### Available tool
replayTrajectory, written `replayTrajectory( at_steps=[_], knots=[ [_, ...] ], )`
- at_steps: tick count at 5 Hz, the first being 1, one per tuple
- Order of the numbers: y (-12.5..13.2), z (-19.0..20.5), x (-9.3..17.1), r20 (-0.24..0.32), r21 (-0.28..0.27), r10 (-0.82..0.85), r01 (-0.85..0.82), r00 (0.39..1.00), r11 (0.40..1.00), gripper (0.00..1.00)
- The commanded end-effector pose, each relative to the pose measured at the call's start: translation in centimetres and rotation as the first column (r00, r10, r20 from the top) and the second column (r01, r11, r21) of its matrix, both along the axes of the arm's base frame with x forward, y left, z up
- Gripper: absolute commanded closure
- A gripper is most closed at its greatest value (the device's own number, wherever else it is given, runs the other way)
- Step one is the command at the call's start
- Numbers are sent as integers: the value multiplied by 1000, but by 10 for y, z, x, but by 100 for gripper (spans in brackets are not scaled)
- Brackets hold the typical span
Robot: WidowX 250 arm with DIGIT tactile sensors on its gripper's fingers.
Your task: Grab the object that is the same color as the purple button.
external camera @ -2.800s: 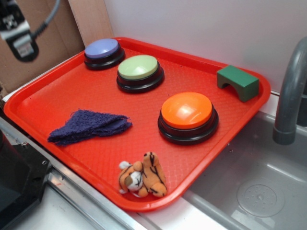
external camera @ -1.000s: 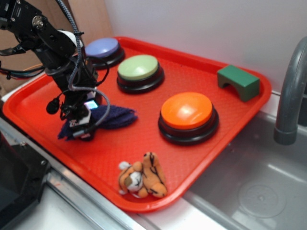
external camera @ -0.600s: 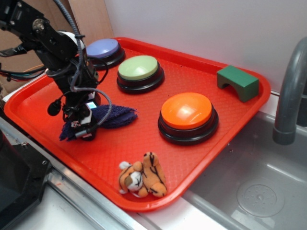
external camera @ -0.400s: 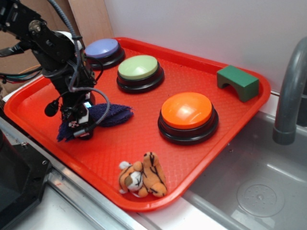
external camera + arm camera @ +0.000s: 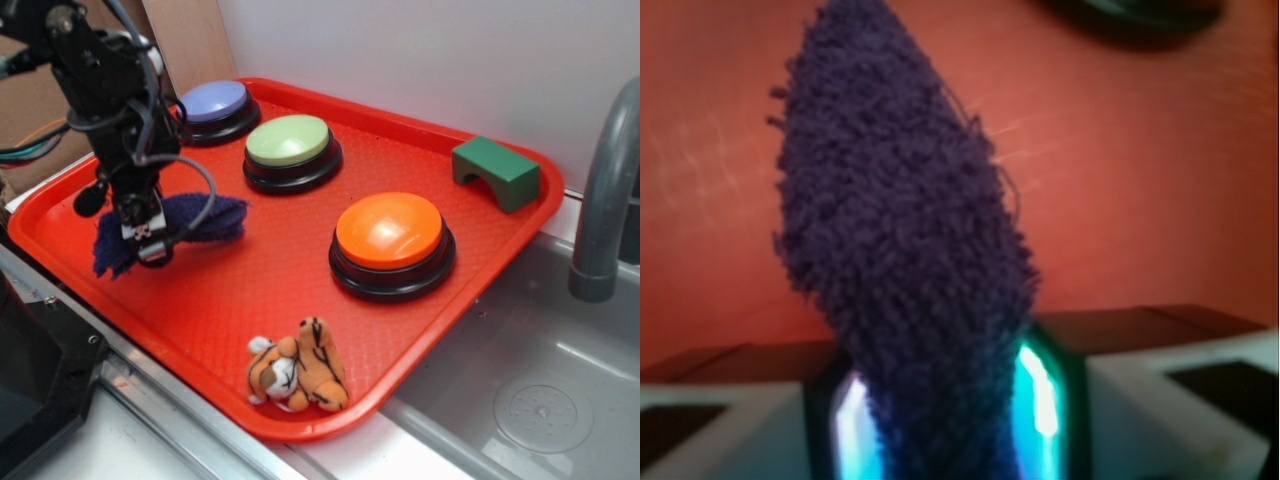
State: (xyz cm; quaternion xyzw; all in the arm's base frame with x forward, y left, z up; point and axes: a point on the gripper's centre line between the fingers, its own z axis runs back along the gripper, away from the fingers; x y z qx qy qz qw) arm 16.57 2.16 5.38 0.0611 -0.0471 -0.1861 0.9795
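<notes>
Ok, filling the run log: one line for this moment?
gripper: shut on purple rag | rag: lifted off red tray | purple button: untouched

Bright even light from above, soft glare on the orange button (image 5: 389, 229), short soft shadows on the red tray (image 5: 290, 300), wrist view blurred, rag (image 5: 902, 250) near lens, pads glowing cyan

A plain white wall (image 5: 420, 60) stood behind, brown cardboard (image 5: 190, 40) at the left corner, a grey sink basin (image 5: 520, 390) and faucet (image 5: 605, 190) rightward.
</notes>
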Motion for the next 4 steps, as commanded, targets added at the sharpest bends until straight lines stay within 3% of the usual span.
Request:
replayTrajectory(
  at_steps=[1,3,4],
  knots=[
    [2,90,15,-33,-172,257,-259,966,950,100],
    [-2,153,9,82,-187,456,-436,886,880,100],
    [-1,144,17,26,-197,384,-371,923,907,100]
  ],
)
